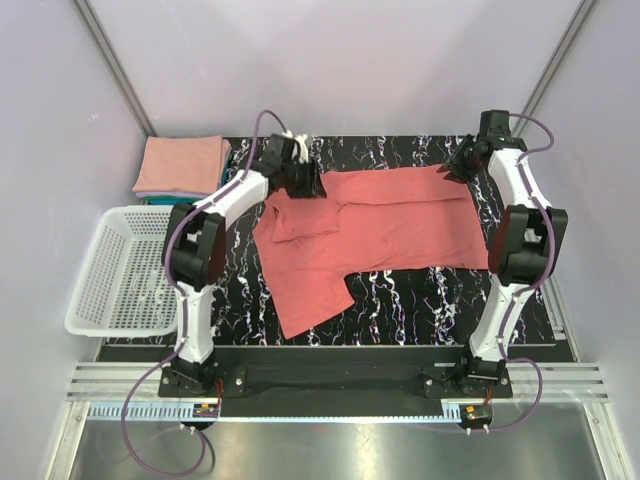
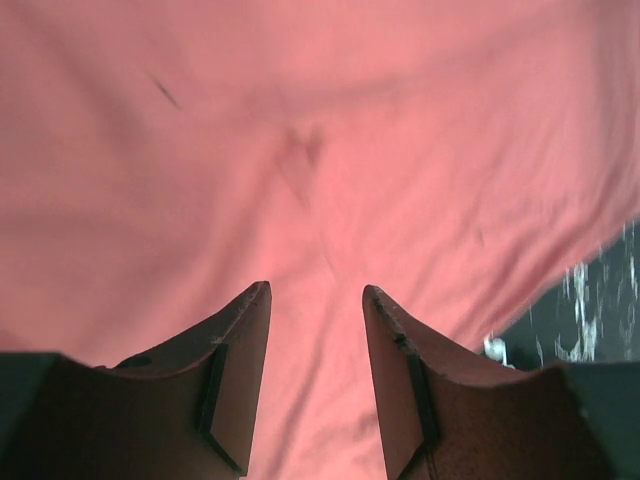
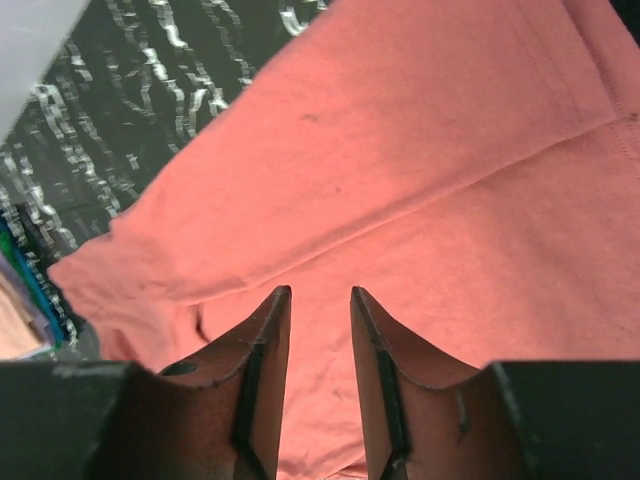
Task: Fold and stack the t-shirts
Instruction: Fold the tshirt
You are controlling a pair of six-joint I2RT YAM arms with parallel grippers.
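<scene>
A coral-red t-shirt (image 1: 370, 225) lies spread on the black marbled table, its far edge folded over, one sleeve (image 1: 297, 220) folded in and a flap hanging toward the near left. My left gripper (image 1: 305, 183) is open just above the shirt's far left corner; the cloth (image 2: 320, 150) fills its view between the fingers. My right gripper (image 1: 455, 168) is open above the far right corner, cloth (image 3: 400, 200) below it. A folded salmon pink shirt (image 1: 180, 165) lies on a teal one (image 1: 160, 199) at the far left.
A white plastic mesh basket (image 1: 120, 270) stands on the left end of the table beside the left arm. The black marbled tabletop (image 1: 420, 300) shows in front of the shirt. Grey walls close in the back and sides.
</scene>
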